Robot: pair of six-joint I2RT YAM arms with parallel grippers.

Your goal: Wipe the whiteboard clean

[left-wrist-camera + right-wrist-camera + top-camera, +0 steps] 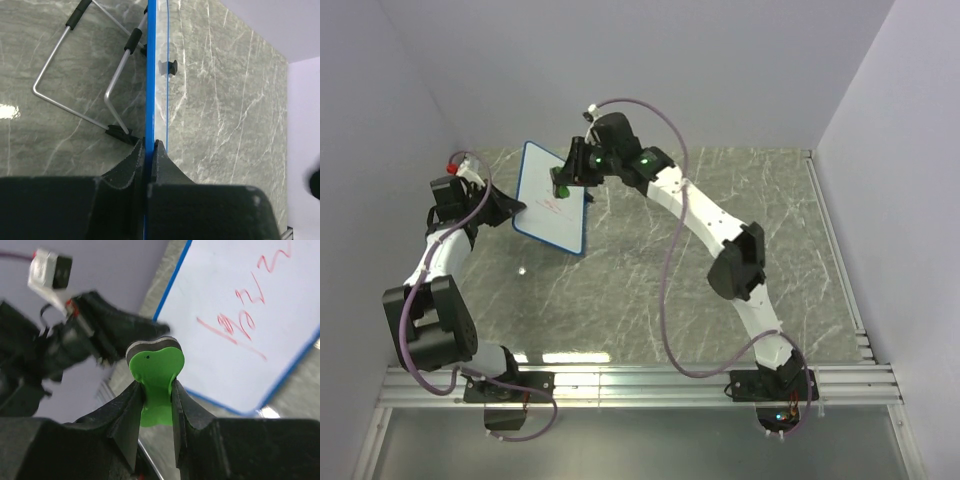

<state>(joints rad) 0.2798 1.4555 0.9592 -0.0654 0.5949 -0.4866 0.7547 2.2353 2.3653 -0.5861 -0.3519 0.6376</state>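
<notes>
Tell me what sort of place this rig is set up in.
Probably a robotics lab test cell: plain pale walls box in a grey marble-patterned tabletop, a slotted aluminium rail runs along its near edge, and the small blue-framed whiteboard with red scribbles looks like a practice prop.

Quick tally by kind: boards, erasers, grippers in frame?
whiteboard: 1
green eraser: 1
grippers: 2 (left gripper clamped on the board's blue edge, right gripper holding the eraser)
Total: 4
</notes>
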